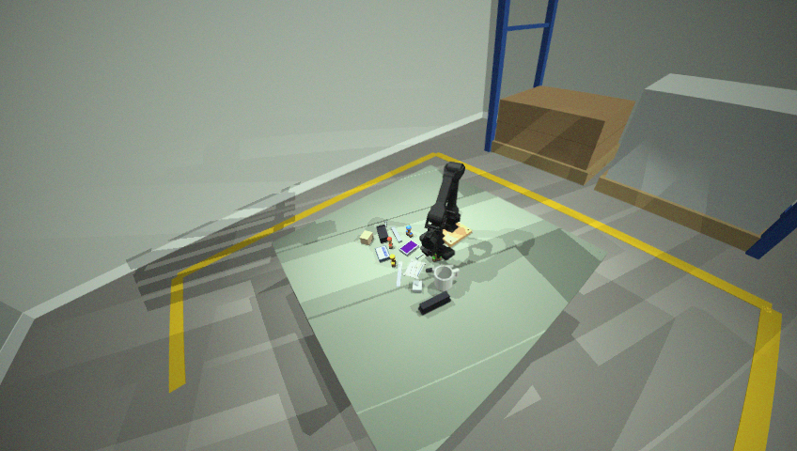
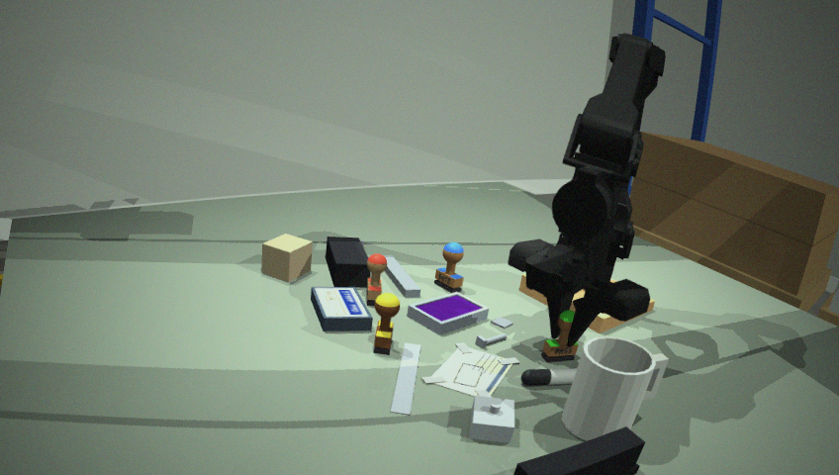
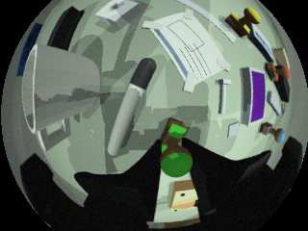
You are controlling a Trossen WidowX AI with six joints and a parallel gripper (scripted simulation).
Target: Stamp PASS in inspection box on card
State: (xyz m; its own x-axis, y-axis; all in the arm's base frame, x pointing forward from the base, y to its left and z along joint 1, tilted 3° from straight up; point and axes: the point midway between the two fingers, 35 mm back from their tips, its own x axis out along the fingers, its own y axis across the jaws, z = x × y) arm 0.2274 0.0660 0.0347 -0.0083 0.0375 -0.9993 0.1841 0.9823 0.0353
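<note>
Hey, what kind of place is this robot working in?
Probably a warehouse or factory inspection station. A yellow floor line marks off the work area, blue racking stands over a stack of brown crates, and the bench holds an ink pad, stamps and a card.

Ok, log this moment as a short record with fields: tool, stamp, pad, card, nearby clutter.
tool: tool shut on the PASS stamp's handle
stamp: PASS stamp, green knob, upright, base on the bench
pad: purple ink pad, apart from the stamp, nothing on it
card: card flat, box shows no print
nearby clutter: white mug and marker close beside the stamp
other stamps: red, yellow, blue, all standing
</note>
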